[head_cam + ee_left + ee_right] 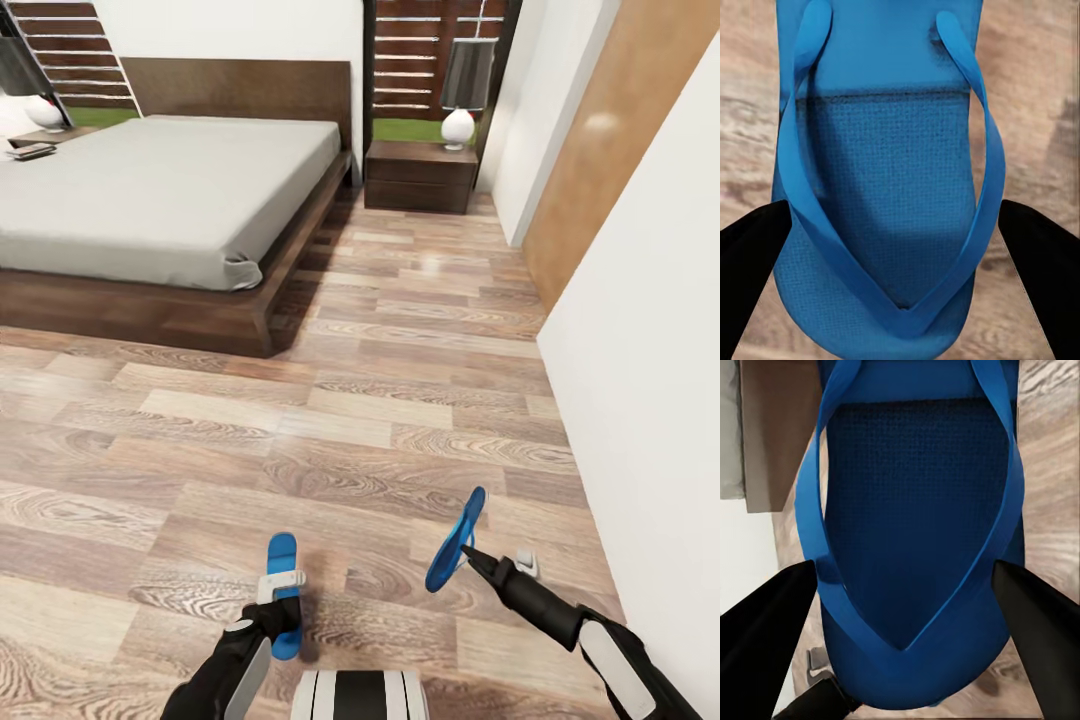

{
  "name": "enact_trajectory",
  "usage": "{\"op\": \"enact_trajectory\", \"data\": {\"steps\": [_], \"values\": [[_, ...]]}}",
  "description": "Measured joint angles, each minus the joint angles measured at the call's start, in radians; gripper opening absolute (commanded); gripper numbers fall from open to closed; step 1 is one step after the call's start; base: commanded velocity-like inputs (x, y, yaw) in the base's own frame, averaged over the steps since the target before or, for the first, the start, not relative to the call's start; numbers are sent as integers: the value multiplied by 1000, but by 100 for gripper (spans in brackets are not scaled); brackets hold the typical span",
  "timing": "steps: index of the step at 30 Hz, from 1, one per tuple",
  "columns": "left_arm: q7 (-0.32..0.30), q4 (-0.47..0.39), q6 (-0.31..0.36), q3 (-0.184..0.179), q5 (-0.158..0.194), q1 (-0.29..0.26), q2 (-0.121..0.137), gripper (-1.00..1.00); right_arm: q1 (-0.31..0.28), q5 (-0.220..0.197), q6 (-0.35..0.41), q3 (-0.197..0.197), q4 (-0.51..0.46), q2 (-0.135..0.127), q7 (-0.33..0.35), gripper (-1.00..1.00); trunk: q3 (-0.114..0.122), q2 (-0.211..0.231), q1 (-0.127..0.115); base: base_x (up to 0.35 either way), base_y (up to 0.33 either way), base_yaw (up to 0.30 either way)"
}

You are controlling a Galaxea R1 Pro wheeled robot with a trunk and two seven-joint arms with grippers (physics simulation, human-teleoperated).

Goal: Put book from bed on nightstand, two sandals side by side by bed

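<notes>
Each arm carried one bright blue flat flip-flop: the left hand was clamped on the left sandal, held roughly level over the light-brown wood-plank floor, and the right hand gripped the right sandal, tipped up on edge. The large low bed with dark brown frame and pale grey mattress stood well ahead. To do this well, I judged, the robot should roll up beside the frame, level the tilted sandal, and lower both together, toes matched. On the left nightstand lay a small thin dark thing, likely the book. The wrist views gave the detail: thin blue straps meeting in a V, black fingers flanking each textured sole.
</notes>
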Motion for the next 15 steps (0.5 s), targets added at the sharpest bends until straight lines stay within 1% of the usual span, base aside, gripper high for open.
{"op": "enact_trajectory", "data": {"steps": [2, 5, 6, 7, 8, 9, 11, 12, 15], "values": [[-1, 0, -1, 1, 0, 0, 0, -100, 0, 58, 0, 0, 0, 14, -1, -100, 8, 0, -1, 0, 0, 0], [-3, 0, -3, 3, 0, 0, 6, -100, 0, 147, 0, -1, 0, 45, -1, -100, 19, 1, -2, 0, 0, 0], [-8, 0, -3, 3, 0, 0, 11, -100, 0, 170, -1, -1, 1, 54, 6, -100, 23, 1, -3, 0, 0, 0], [-20, 0, -3, 3, 0, 0, 16, -100, 0, 185, 0, -1, 0, 63, -1, -100, 27, 2, -3, 0, 0, 0], [-57, 0, -3, 3, 0, 0, 29, -100, 0, 199, 0, -1, 0, 71, -1, -100, 31, 2, -4, 0, 0, 0], [-137, -1, -3, 1, 1, 0, 53, -100, 0, 208, 0, -2, 0, 75, 0, -100, 35, 2, -4, 0, 0, 0], [-252, -2, -3, 1, 3, 0, 80, -100, 0, 212, 0, -3, 0, 76, 0, -100, 43, 3, -5, 0, 0, 0], [-333, -1, -2, 1, 1, 0, 101, -100, 0, 213, 0, -3, 0, 77, 0, -100, 46, 3, -5, 0, 0, 0], [-471, -1, -3, 7, 2, 1, 151, -100, 0, 214, 1, -5, 0, 77, 0, -100, 58, 4, -7, 0, 0, 0]]}}
